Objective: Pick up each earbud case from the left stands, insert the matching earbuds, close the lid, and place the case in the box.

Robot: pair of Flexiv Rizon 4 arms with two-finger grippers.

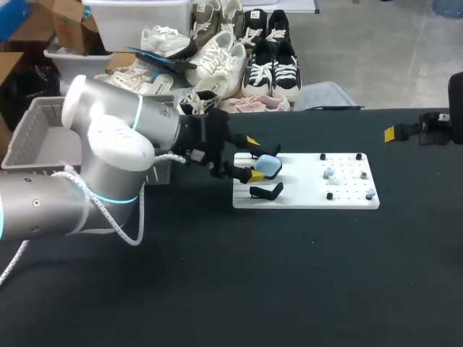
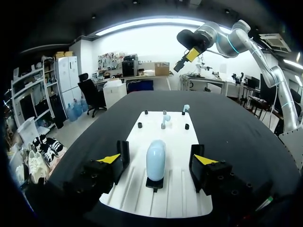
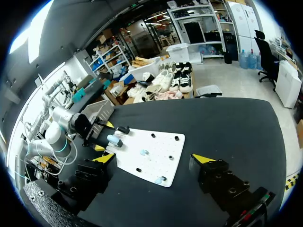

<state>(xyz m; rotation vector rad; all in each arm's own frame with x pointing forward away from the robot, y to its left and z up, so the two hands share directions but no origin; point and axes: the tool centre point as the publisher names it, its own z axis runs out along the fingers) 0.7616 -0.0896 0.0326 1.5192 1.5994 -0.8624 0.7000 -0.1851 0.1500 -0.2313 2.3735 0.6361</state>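
Left hand is wide open, with the light blue earbud case sitting right between its fingers. From the wrist cam there's a gap on both sides, so it isn't gripping anything. The case stands upright on a little black stand at the 9 o'clock end of the white board. In the head view a second black stand sits just beside it at 6 o'clock, with nothing on it. Two earbuds stick up on pegs further along the board, at 3 o'clock from the hand. The grey box is off at the 9 o'clock side of the black surface, behind the left arm. Right hand is open too and holding nothing, hanging well apart from the board at roughly its 2 o'clock.
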